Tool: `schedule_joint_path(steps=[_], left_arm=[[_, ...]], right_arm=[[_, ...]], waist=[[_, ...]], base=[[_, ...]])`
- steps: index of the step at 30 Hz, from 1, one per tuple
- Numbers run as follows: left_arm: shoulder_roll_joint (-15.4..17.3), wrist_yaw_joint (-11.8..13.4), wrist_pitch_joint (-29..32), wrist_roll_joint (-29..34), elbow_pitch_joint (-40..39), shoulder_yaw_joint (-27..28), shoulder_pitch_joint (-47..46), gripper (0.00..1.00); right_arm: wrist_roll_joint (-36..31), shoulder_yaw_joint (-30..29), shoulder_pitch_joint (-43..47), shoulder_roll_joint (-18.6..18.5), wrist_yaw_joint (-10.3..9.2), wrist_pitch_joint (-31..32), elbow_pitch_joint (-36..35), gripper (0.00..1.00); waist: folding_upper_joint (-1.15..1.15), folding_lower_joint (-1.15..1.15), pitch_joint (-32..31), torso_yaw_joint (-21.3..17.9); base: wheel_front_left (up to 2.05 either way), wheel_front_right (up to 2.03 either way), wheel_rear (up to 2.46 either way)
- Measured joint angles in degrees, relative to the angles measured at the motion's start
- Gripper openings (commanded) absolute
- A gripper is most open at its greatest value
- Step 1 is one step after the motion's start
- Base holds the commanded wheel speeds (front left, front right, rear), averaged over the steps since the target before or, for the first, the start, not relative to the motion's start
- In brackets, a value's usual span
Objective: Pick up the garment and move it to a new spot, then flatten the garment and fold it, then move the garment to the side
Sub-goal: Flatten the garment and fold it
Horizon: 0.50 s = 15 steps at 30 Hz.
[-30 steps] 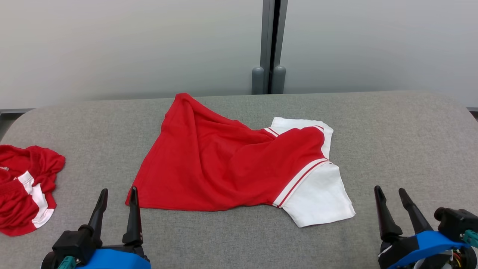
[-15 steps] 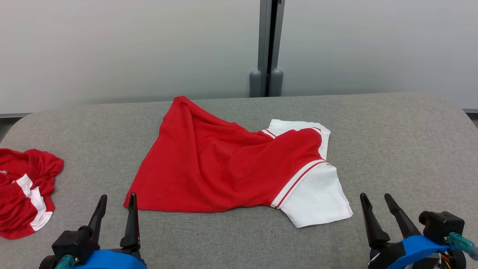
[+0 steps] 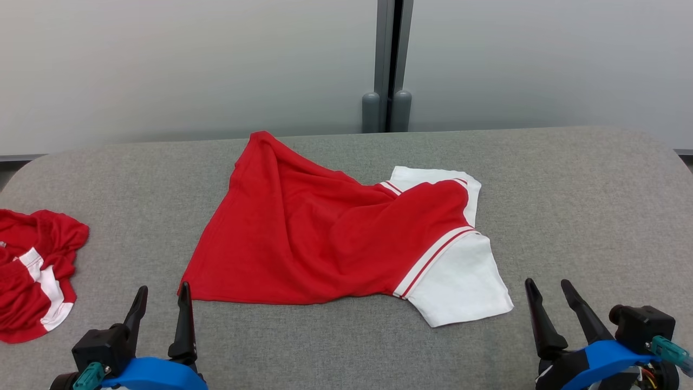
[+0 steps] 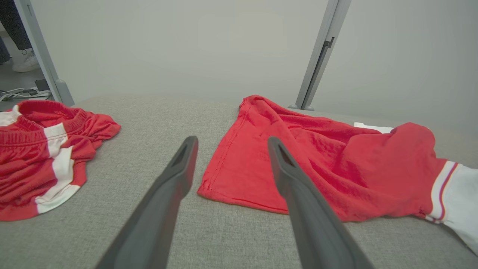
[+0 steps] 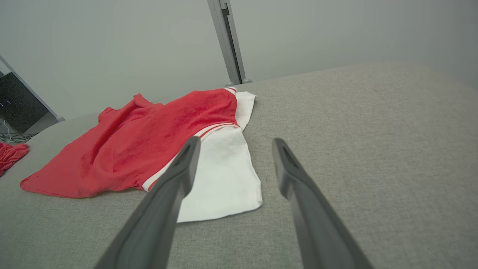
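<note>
Head view, your stock by size.

1. Grey cloth-covered table (image 3: 568, 189), with rounded corners, spanning the frame.
2. Garment (image 3: 325, 244): a red shirt with white sleeves, lying at the table's middle. It is spread out but rumpled, with ridges of cloth across the red body. One white sleeve (image 3: 460, 281) lies flat toward the table's near edge on the right. The other shows partly from under a red fold, toward the table's far edge.
3. Second red-and-white garment (image 3: 32, 271), bunched at the table's left edge, well apart from the shirt.
4. Right gripper (image 3: 547, 281), over the table's near edge on the right. Its fingers are parted with nothing between them. It is near the flat sleeve but apart from it.
5. Left gripper (image 3: 164, 285), over the table's near edge on the left. Its fingers are parted and empty. One fingertip sits just beside the shirt's near-left hem corner; you cannot tell whether they touch.
</note>
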Motion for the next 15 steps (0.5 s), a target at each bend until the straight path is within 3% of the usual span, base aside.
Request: schedule_joint_path(steps=[8, 15], left_arm=[[0.2, 0.0, 1.3, -0.2, 1.1, -0.7, -1.0, 1.0], [0.7, 0.6, 6.8, 1.6, 12.4, -2.7, -9.8, 1.0]], right_arm=[[0.0, -0.2, -0.9, 0.0, 0.0, 0.3, 0.2, 1.0], [-2.6, 0.7, -5.8, 0.0, 0.0, 5.4, 3.3, 1.0]], waist=[[0.0, 0.0, 1.2, -0.2], [0.0, 0.01, 4.3, -0.1]], base=[[0.0, 0.0, 0.0], [0.0, 0.0, 0.0]])
